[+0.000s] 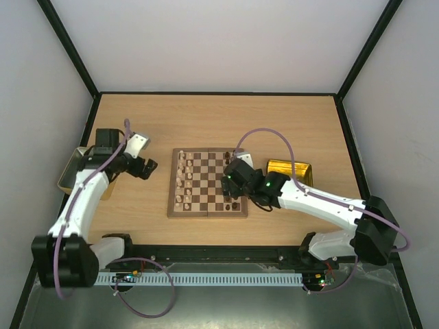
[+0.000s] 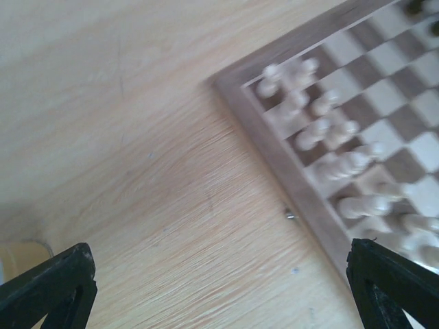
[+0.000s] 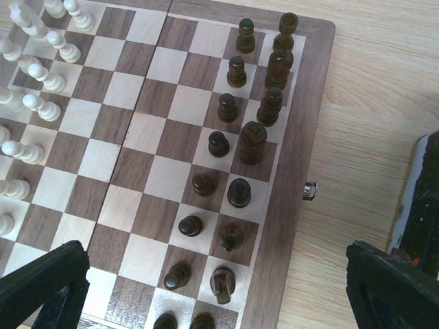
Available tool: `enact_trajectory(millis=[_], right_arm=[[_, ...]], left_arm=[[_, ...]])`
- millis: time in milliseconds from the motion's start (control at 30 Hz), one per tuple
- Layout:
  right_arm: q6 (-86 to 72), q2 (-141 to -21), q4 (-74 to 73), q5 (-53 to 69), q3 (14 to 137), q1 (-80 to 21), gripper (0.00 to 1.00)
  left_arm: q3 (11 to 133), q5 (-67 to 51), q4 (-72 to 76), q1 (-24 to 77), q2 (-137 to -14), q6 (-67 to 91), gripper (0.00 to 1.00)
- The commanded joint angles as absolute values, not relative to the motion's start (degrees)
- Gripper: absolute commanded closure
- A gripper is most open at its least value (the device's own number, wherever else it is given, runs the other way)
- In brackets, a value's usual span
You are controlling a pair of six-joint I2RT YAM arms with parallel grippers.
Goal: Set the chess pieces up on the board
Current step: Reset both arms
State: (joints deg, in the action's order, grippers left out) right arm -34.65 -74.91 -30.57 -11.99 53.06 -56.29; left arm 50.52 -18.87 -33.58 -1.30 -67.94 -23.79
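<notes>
The chessboard (image 1: 208, 184) lies in the middle of the table. Cream pieces (image 1: 182, 179) stand in two rows along its left side and dark brown pieces (image 1: 232, 204) along its right side. My left gripper (image 1: 142, 166) hangs over bare table left of the board, open and empty. In its wrist view (image 2: 219, 274) the board's corner (image 2: 274, 137) and cream pieces (image 2: 329, 130) lie to the upper right. My right gripper (image 1: 233, 179) hovers over the board's right side, open and empty. Its wrist view (image 3: 216, 274) looks down on the dark pieces (image 3: 236, 137), with cream pieces (image 3: 31, 75) at the far side.
A shiny gold tray (image 1: 289, 170) sits right of the board, beside my right arm. A dull tin (image 1: 68, 175) sits at the table's left edge under my left arm; its corner shows in the left wrist view (image 2: 17, 257). A small metal latch (image 3: 310, 190) juts from the board's edge.
</notes>
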Motion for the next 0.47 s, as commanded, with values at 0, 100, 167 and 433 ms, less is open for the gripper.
enact_trajectory(millis=[0,100,167,433], right_arm=[[-34.1,-72.6,-26.8,-9.0,51.3,-55.3,0.03],[-34.5,-71.3,-25.3,-6.3,50.4,-55.0,0.02],[-34.5,-70.3,-24.4,-5.1,50.0,-54.9,0.02],[-34.0,-69.9,-23.5,-4.7,50.3,-54.8,0.02]], left_arm=[[51.0,-27.6,-41.1,-0.1,-59.2,-30.6,0.01],[50.4,-30.6,-43.5,0.2,-56.0,-32.9,0.01],[50.3,-32.3,-45.2,0.2,-55.3,-34.7,0.01],[51.4,-37.5,-46.8,0.2,-54.6,-35.4,0.01]])
